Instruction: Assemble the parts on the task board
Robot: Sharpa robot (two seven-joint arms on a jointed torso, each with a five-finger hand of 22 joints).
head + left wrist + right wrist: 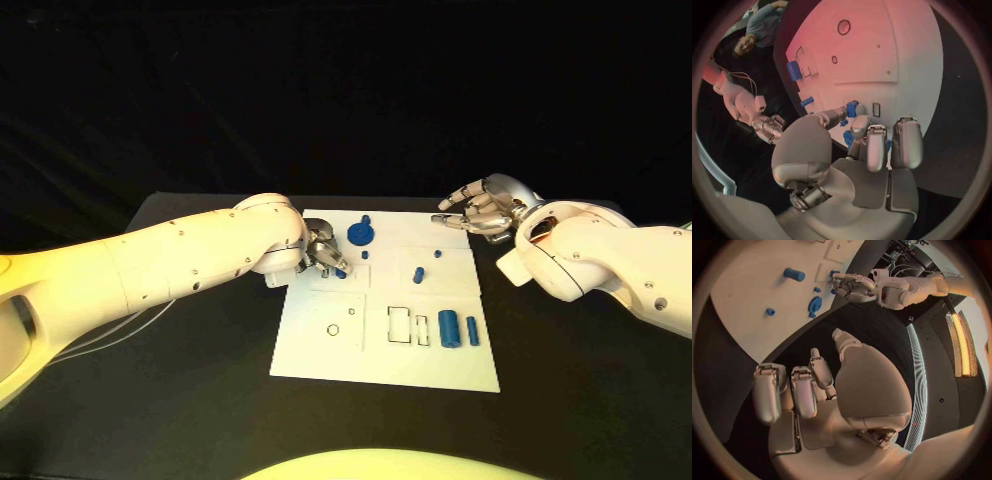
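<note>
Black table point(173, 400) carries the white task board point(389, 360) at its middle. Over the board's far-left part, the left hand point(320, 255) pinches a small blue part point(852, 108); it looks light, rigid, slippery, best gripped by its sides. The right hand point(483, 208) hovers beyond the far-right corner, fingers loosely apart, holding nothing.

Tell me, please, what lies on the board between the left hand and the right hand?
In the head view, a round blue part lies on the white board between the left hand and the right hand, with bare board beyond it.
</note>
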